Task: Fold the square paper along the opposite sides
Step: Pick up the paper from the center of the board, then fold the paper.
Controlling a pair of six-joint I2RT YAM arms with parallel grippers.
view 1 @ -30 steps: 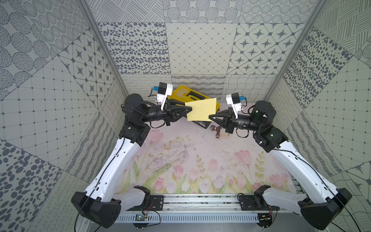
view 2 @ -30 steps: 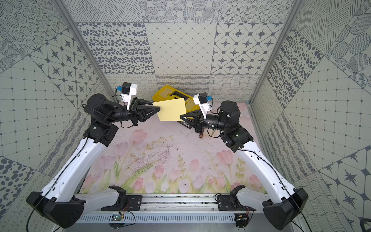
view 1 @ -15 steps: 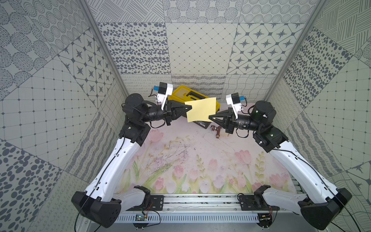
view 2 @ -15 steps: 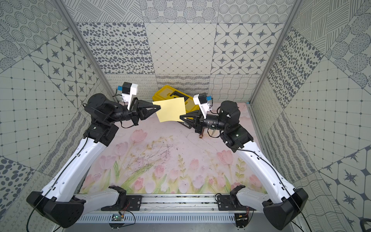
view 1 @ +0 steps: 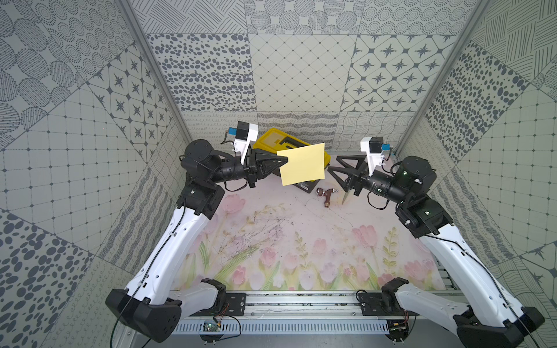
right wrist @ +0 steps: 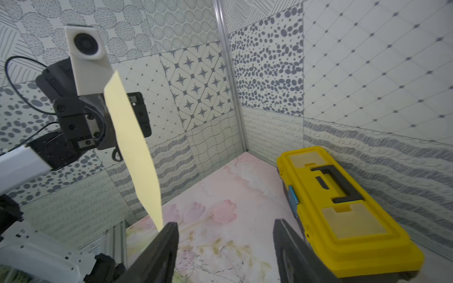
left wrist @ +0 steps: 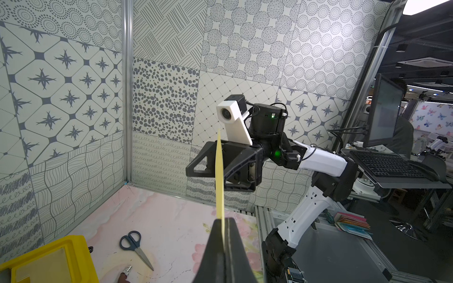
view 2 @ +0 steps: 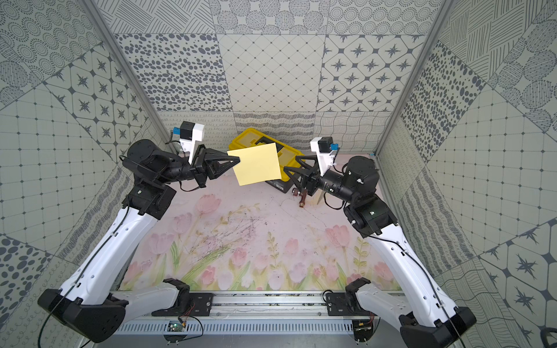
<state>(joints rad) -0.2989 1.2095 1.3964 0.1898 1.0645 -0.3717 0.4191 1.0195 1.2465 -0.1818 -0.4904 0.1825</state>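
The right gripper has just let go. Its jaws, shut on the sheet 1 second ago, now stand apart just beside the paper's free edge. The left gripper has clamped onto the opposite edge and alone holds the square paper in the air, unfolded, in front of the yellow toolbox. The handover looks done; the fold itself is yet to come. Below, the tulip-printed mat carries a brass fitting and scissors. Patterned walls enclose the cell on 3 sides.
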